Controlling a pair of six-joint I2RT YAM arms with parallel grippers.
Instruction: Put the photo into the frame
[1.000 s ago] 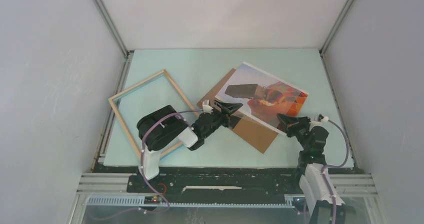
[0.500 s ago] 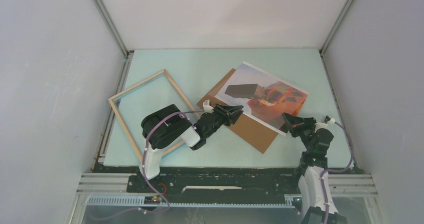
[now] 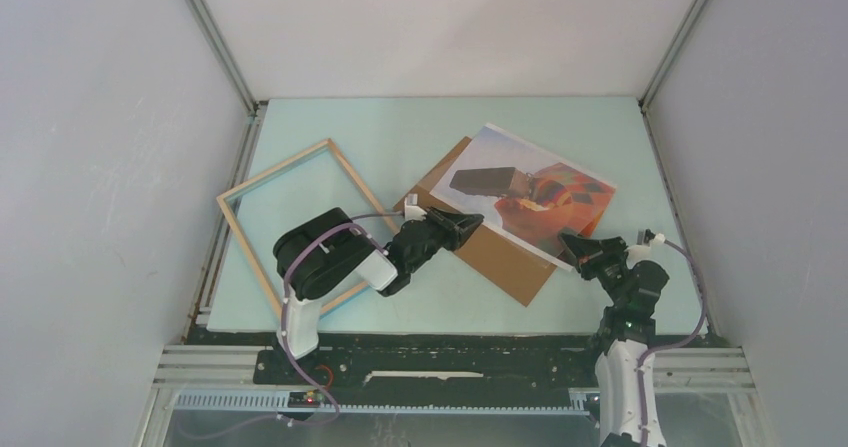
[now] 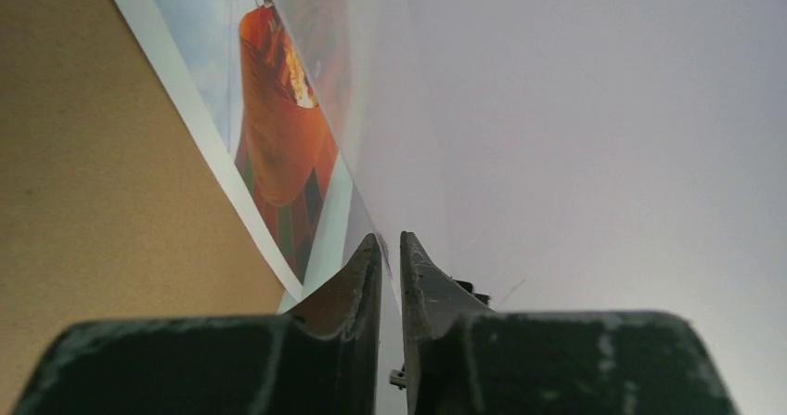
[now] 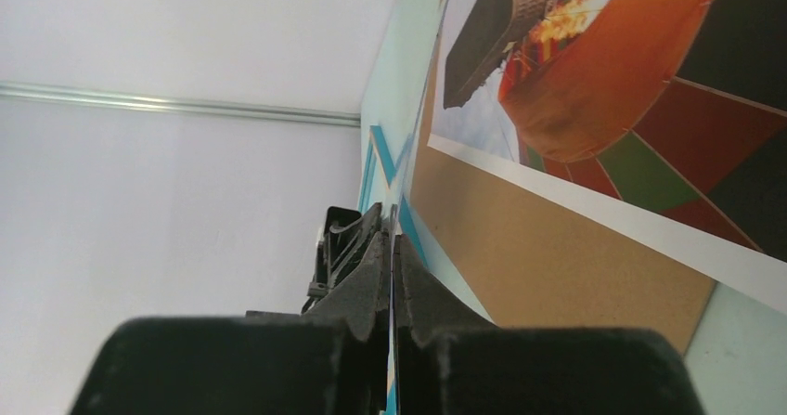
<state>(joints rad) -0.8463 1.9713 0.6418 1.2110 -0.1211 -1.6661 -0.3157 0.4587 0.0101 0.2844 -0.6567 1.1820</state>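
Brown backing board (image 3: 505, 259) carries the photo (image 3: 530, 192) face up, right of centre. Its long axis runs far-left to near-right, balloon end rightward. Frame (image 3: 275, 170) lies apart, to the left. Left claw (image 3: 472, 224) is clenched at the photo's near edge, right claw (image 3: 572, 243) clenched by its near corner.

The frame (image 3: 270, 172) lies flat on the left part of the table (image 3: 400, 132), turned at a slant. The backing board (image 3: 505, 262) lies to its right, near the middle of the table. The photo (image 3: 520, 187) lies on top of the board and sticks out past it at the back and to the right. The left arm reaches across the frame's near right corner, and the left gripper (image 3: 470, 225) is at the photo's near left edge. The right gripper (image 3: 572, 242) is at the photo's near right edge.
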